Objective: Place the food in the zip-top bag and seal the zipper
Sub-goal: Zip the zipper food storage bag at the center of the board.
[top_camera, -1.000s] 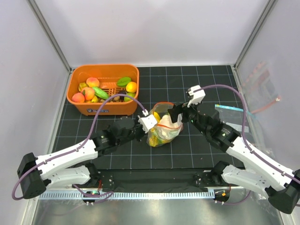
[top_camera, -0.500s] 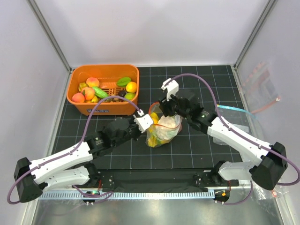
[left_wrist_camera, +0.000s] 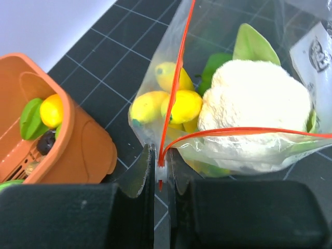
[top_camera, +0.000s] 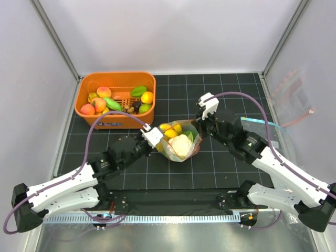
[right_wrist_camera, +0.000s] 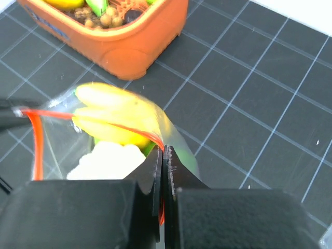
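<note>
I have the left end effector (left_wrist_camera: 161,167) clamped on the left end of the zipper (left_wrist_camera: 177,78) and the right end effector (right_wrist_camera: 163,162) clamped on its right end, with the zip-top bag (top_camera: 181,146) mid-bench and gaping over the cauliflower (left_wrist_camera: 254,98), so an uneven pull could slip the strip or spill food.

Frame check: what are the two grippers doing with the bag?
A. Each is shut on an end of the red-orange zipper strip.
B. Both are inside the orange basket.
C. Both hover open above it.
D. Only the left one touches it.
A: the wrist views show the left gripper and the right gripper each pinched on the zipper, at opposite ends of the mouth of the zip-top bag, which gapes open between them.
</note>
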